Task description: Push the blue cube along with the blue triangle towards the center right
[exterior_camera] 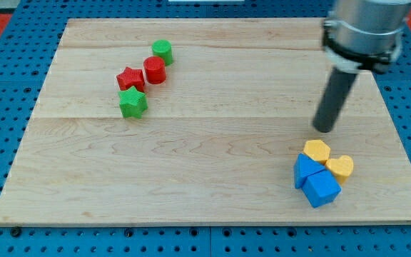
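Observation:
The blue cube (322, 188) lies near the view's bottom right of the wooden board (205, 185). The blue triangle (305, 168) touches it on its upper left. A yellow hexagon block (317, 150) and a yellow heart block (340, 167) sit against the blue pair on their upper side. My tip (325, 129) is just above the yellow hexagon, a short way above the blue blocks, touching none of them.
A green cylinder (162, 51), a red cylinder (155, 70), a red star (130, 78) and a green star (133, 103) cluster at the upper left. The board's right edge (406, 143) runs close to the blue and yellow blocks.

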### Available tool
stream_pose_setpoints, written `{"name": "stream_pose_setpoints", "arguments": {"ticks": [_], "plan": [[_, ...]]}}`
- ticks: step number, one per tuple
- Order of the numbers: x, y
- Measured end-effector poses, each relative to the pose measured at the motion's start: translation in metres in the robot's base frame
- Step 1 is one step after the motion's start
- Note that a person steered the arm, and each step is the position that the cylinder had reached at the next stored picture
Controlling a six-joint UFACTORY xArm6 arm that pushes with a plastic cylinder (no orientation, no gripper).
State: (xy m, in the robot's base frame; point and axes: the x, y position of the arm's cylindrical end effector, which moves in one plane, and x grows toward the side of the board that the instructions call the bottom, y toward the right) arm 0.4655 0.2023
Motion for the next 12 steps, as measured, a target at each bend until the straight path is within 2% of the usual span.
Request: {"name": "stream_pose_setpoints", "arguments": {"ticks": [1, 2, 3, 4, 5, 7, 9, 10, 12], "plan": [[0.047, 0.031], [0.134, 0.052], [0.152, 0.040], [0.152, -0.024], [0.134, -0.043], [0.073, -0.058], [0.036, -0.117], [0.052, -0.187], [-0.018, -0.209]]}}
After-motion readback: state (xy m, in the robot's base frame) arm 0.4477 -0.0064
